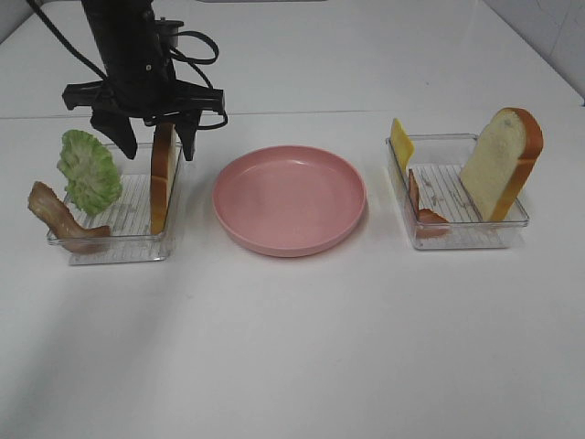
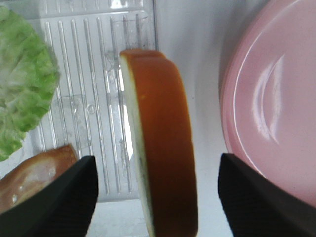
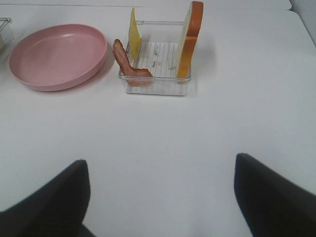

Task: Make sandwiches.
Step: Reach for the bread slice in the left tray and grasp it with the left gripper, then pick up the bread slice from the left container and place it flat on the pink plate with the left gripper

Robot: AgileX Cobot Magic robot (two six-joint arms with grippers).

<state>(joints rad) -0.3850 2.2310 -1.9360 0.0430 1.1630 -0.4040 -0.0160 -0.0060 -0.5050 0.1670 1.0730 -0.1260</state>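
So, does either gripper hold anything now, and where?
No. The left fingers straddle the bread without touching it; the right gripper is open and empty.

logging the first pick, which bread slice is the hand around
The bread slice standing on edge in the left tray beside the lettuce: the left hand brackets it. The other slice leans in the right tray, untouched.

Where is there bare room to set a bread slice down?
The pink plate between the trays is bare, and so is the table in front of it. Crowded: the left tray, with lettuce, bacon, bread slice and left gripper; the right tray holds food too.
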